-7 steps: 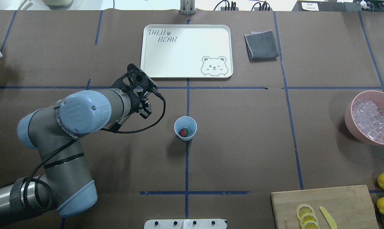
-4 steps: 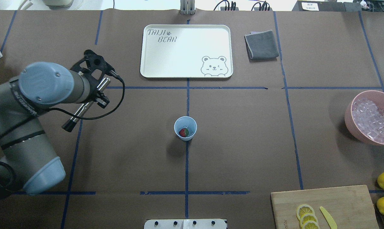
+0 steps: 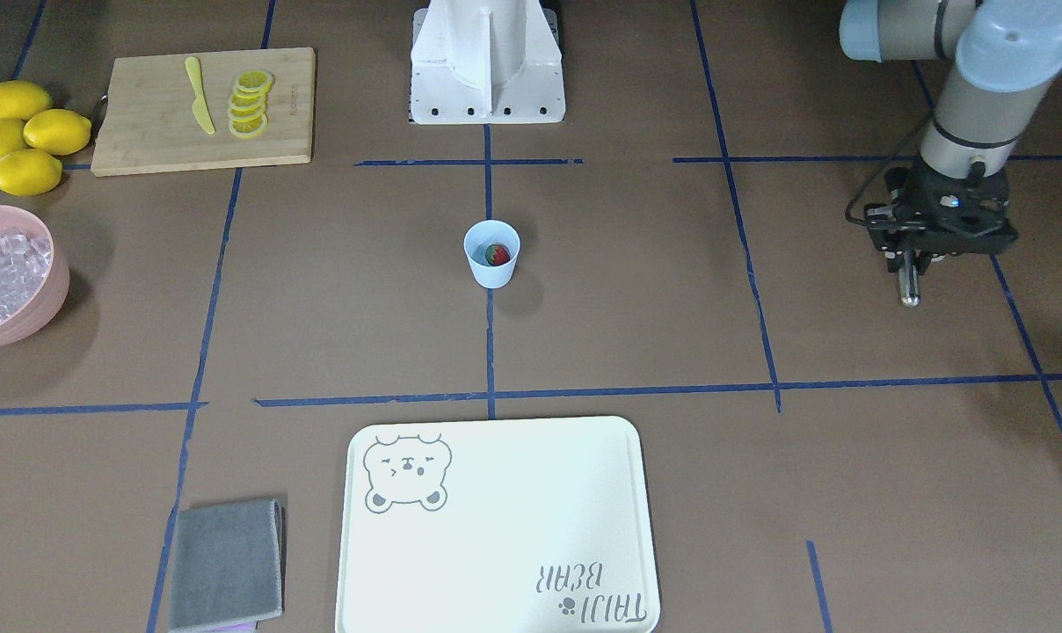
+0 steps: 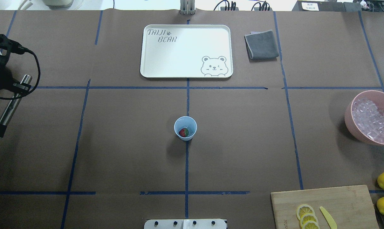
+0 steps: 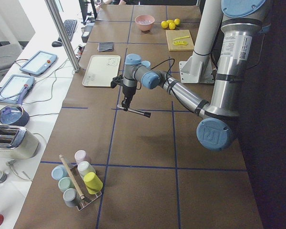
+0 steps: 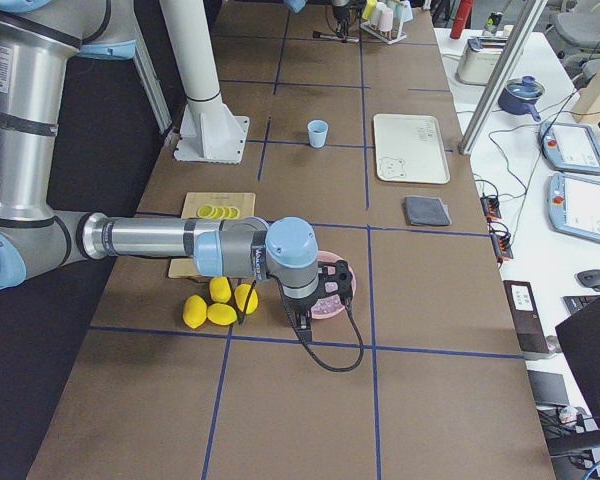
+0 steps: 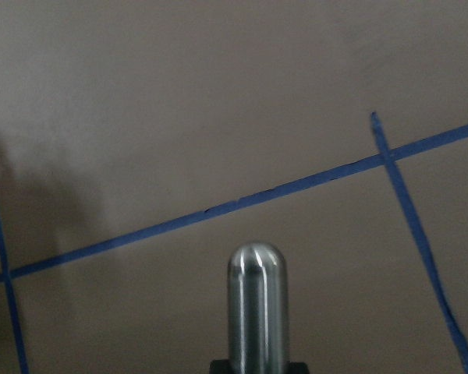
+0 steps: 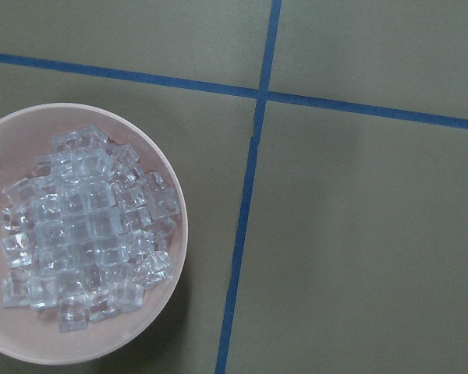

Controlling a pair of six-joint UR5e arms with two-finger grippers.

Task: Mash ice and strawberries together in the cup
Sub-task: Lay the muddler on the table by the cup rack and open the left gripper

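Long table (image 4: 122, 152) lay under a brown paper cover, ruled into rectangles by blue tape lines (image 4: 186, 165). Light was even and came from above — shadows soft and short. Along the table's far side ran a white bench (image 5: 38, 102), bright with glare, with tablets (image 5: 38, 62) and a toaster (image 5: 7, 140) on it. An aluminium post (image 5: 62, 33) rose where bench met table. The opposite side — dark, nothing resolved.

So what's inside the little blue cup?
One red strawberry with a green top lies at the bottom of the cup. Anything under it is hidden, so I can't tell about ice.
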